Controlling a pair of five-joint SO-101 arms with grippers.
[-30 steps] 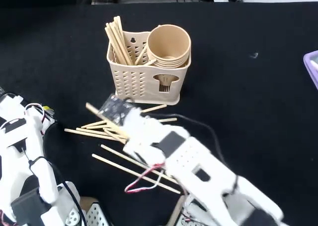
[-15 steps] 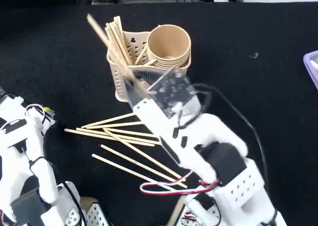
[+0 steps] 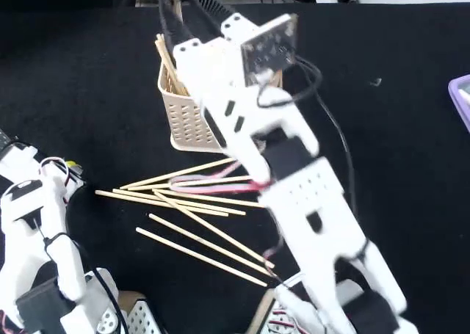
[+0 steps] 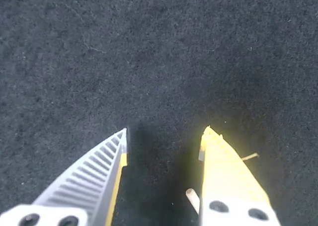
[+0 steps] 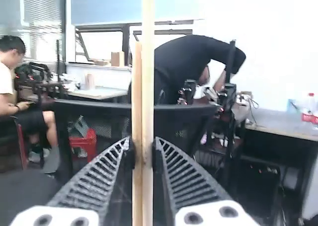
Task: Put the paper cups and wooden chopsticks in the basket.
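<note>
My right gripper point(image 5: 142, 147) is clamped on two wooden chopsticks point(image 5: 147, 62) held upright over the basket point(image 3: 183, 121), so I judge this mid-delivery: next I lower them in, let go, then fetch the loose chopsticks point(image 3: 187, 202) off the table point(image 3: 382, 128).

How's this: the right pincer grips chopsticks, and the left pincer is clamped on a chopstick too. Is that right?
Not quite. The left pincer is open and holds nothing, as the left wrist view shows: black cloth shows between its fingers. The right pincer does grip chopsticks.
</note>
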